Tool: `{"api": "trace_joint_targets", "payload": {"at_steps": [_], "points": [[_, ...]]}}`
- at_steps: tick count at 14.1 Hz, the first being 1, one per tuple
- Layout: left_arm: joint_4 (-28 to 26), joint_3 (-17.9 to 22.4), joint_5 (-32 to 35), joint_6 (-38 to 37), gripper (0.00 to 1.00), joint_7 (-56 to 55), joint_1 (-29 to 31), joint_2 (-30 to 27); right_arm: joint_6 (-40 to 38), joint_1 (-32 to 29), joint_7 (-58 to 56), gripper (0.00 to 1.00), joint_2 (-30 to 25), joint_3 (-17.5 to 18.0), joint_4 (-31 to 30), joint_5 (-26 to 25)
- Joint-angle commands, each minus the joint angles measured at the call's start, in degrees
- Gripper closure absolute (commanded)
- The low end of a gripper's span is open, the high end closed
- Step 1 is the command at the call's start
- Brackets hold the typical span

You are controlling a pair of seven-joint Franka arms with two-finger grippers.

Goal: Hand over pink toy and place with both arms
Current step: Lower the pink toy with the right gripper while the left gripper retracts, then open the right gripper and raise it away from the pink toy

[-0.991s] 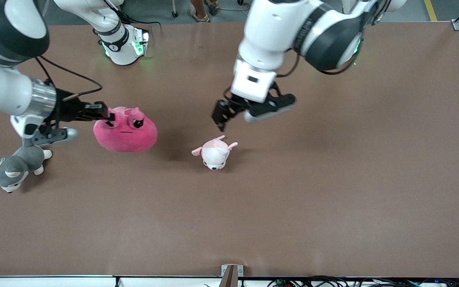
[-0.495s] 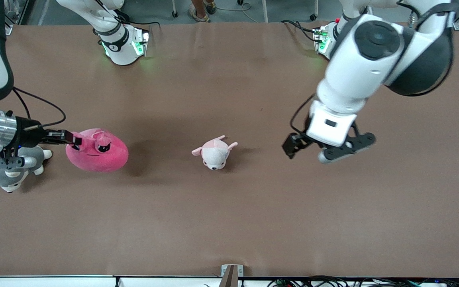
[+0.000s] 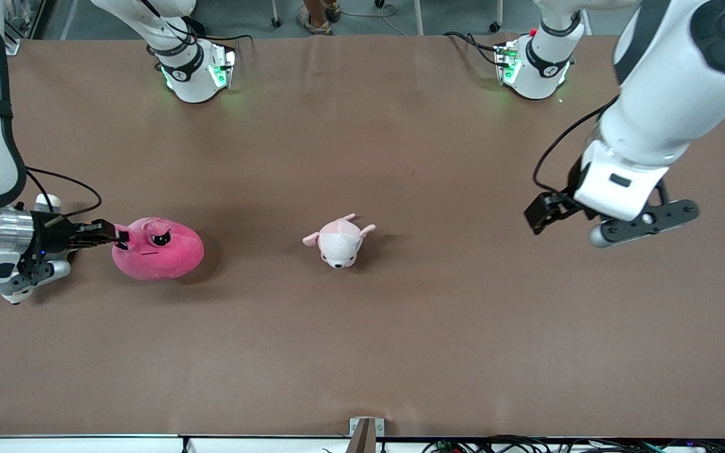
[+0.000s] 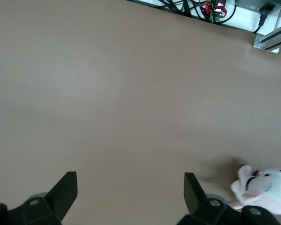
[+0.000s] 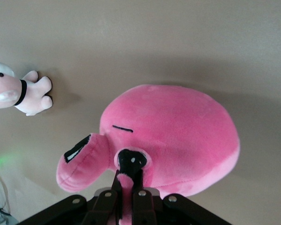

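Front view, middle left of the frame: the right tool (image 3: 117,237) is pinching a tuft near the eye of the pink toy (image 3: 160,248), whose belly is hanging above the tabletop (image 3: 362,346). Being soft, light plush, it is probably sagging under any pinch; a fold or ear gives the surest hold. Center: a pale puppy (image 3: 338,240). Middle right: the left tool (image 3: 539,217) is hanging with prongs apart.
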Motion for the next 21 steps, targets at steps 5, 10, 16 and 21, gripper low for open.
{"api": "trace_joint_targets", "payload": {"at_steps": [5, 10, 16, 21], "points": [[-1.4, 5.0, -0.2, -7.6, 0.00, 20.9, 2.3, -9.7, -0.6, -2.4, -4.7, 0.99, 3.4, 1.1, 1.3, 3.4], [-10.2, 12.9, -5.7, -10.5, 0.00, 27.1, 1.8, -18.6, -0.6, -2.7, -6.2, 0.99, 5.0, 1.1, 1.3, 4.2], [-21.8, 15.3, -8.5, -6.3, 0.00, 28.0, 1.1, -25.1, -0.7, -2.7, -6.6, 0.99, 6.8, 1.1, 0.9, 5.0], [-23.1, 15.2, -8.9, -6.3, 0.00, 28.8, 0.8, -24.7, -0.5, -2.2, -6.3, 0.00, 8.0, 1.1, 1.3, 5.3]]}}
